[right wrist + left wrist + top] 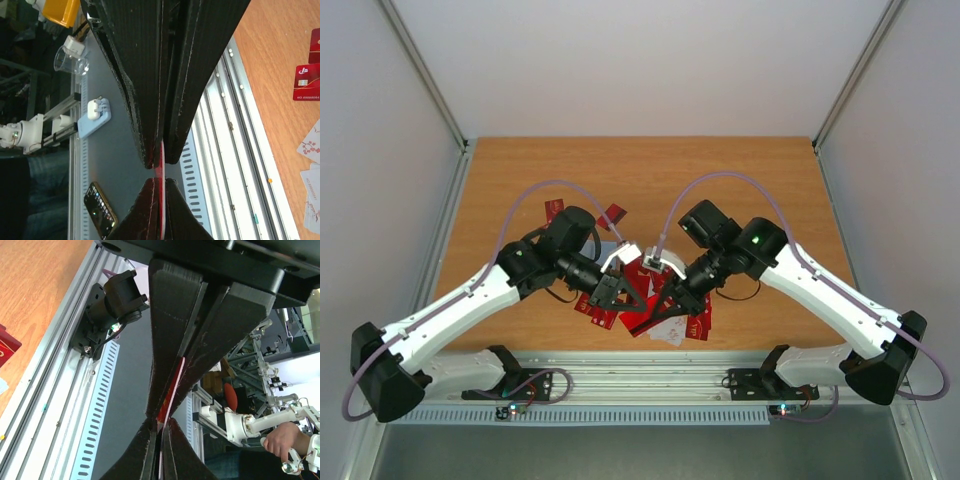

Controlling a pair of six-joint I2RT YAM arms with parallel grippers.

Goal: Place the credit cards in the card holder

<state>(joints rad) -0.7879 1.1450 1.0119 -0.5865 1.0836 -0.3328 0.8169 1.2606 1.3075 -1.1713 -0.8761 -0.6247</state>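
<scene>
Both grippers meet high over a heap of red and white credit cards [642,318] near the table's front edge. My left gripper [618,290] points right, and in its wrist view it [162,440] is shut on a thin red credit card [175,385] seen edge-on. My right gripper [665,300] points left. In the right wrist view it [161,200] is also shut on a red credit card [160,165], edge-on; I cannot tell whether both hold the same card. The card holder is hidden.
Two loose red cards [554,208] [614,213] lie further back on the left. A red card [306,82] and pale-faced cards [312,145] lie by the aluminium rail [640,380]. A phone [100,210] lies beyond the table's front edge.
</scene>
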